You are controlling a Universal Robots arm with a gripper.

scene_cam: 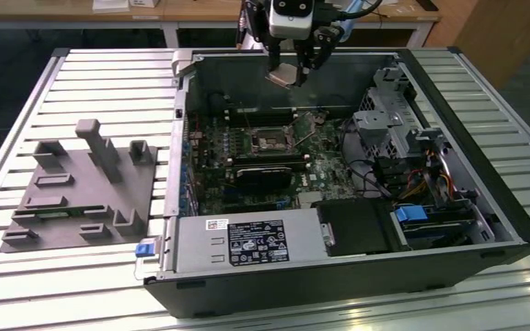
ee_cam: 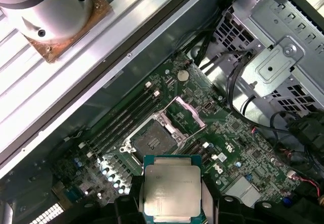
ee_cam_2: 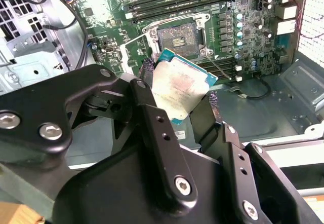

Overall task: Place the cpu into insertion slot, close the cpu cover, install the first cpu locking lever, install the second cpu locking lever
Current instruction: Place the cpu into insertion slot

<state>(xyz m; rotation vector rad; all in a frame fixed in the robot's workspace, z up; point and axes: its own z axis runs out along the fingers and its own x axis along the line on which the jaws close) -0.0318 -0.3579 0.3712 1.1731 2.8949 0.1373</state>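
My gripper hangs above the back of the open computer case, shut on the cpu, a small square chip with a silver-grey top. In the second wrist view the cpu sits tilted between the black fingers. The insertion slot lies below on the green motherboard, its dark centre bare. The cpu cover stands flipped open beside the slot.
A black card lies on the motherboard near the slot, with memory slots alongside it. A metal drive cage and cables fill the exterior view's right of the case. A grey fixture sits on the slatted table.
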